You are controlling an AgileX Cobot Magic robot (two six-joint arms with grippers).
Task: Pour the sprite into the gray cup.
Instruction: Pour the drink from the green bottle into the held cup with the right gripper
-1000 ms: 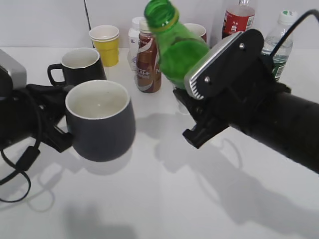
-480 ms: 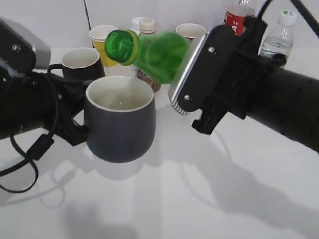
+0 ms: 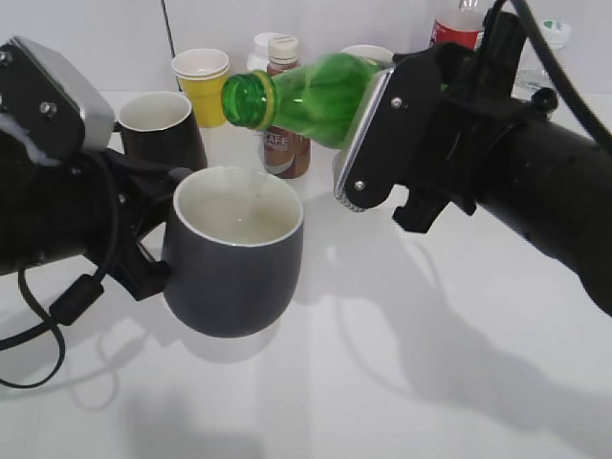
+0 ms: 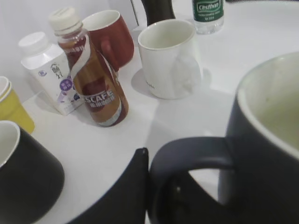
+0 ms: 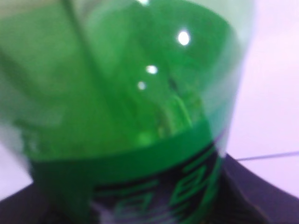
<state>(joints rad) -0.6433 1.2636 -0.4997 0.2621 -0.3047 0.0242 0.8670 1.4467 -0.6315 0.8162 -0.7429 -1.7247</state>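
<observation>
My right gripper holds the sprite (image 3: 311, 94), a capless green bottle, tipped almost level with its open mouth pointing left, just above the gray cup (image 3: 234, 253). Nothing falls from the mouth into the cup yet. The bottle fills most of the right wrist view (image 5: 131, 107), and the dark jaws show at the bottom corners. My left gripper (image 4: 154, 186) is shut on the gray cup's handle (image 4: 191, 154) and holds the cup off the table. The cup's off-white inside (image 4: 275, 107) shows in the left wrist view.
Behind stand a black mug (image 3: 158, 129), a yellow paper cup (image 3: 203, 84), a brown Nescafe bottle (image 3: 284, 143), a white bottle (image 4: 46, 70), a red mug (image 4: 110, 39), a white mug (image 4: 170, 56), a cola bottle (image 3: 457, 24) and a water bottle (image 3: 540, 57).
The sprite has tipped from neck-up to nearly level over the cup. The left arm has carried the gray cup right, under the bottle's mouth.
</observation>
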